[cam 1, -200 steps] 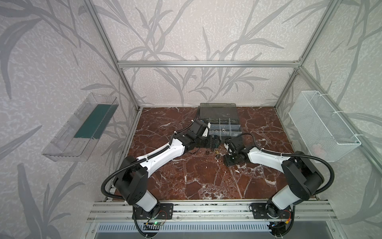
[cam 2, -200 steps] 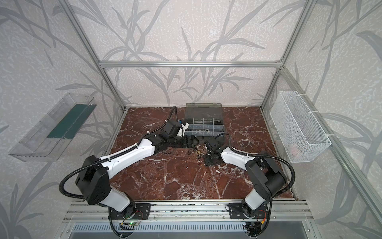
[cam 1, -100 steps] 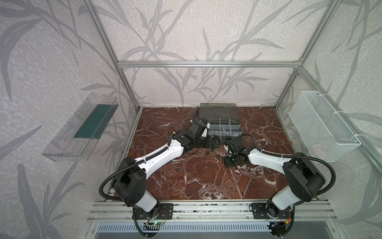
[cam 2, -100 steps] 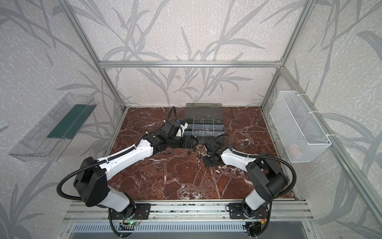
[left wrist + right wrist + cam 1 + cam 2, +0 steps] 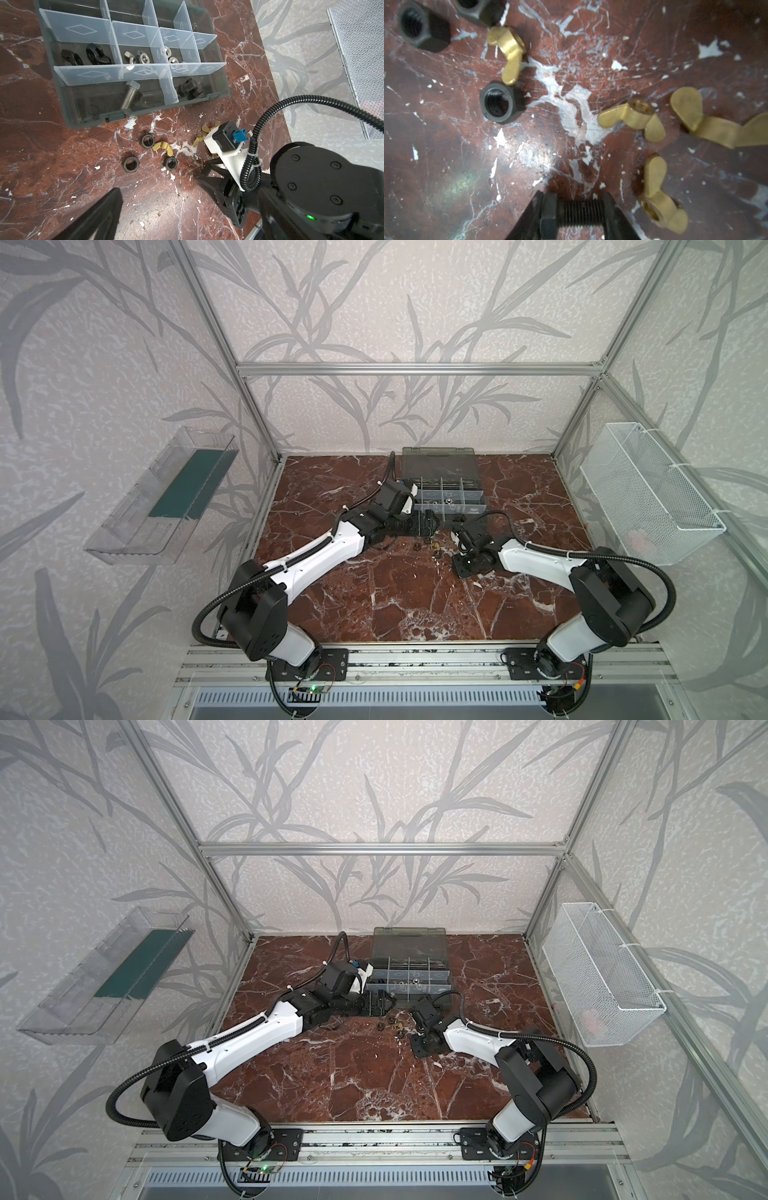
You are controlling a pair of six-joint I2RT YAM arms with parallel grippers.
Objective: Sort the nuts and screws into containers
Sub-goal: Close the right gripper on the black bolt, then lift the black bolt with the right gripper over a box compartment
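My right gripper (image 5: 576, 209) is shut on a black screw (image 5: 579, 209), held lengthwise between its fingertips just over the marble. In a top view this gripper (image 5: 459, 545) points down in front of the grey organiser case (image 5: 478, 506). My left gripper (image 5: 430, 524) stands open and empty to its left; both fingers show in the left wrist view. Loose black nuts (image 5: 148, 141) (image 5: 500, 102) and brass wing nuts (image 5: 163, 147) (image 5: 633, 116) lie between the grippers. The case's (image 5: 116, 116) containers hold black nuts (image 5: 70, 57), silver nuts (image 5: 141, 57), a silver screw (image 5: 129, 97) and a black screw (image 5: 189, 88).
The case's smoky lid (image 5: 438, 462) lies open against the back wall. A white wire-mesh basket (image 5: 648, 497) hangs on the right wall and a clear tray with a green strip (image 5: 166, 497) on the left wall. Bare marble (image 5: 395, 605) stretches towards the front rail.
Almost nothing has shifted in the top views; both arms keep their places in front of the case.
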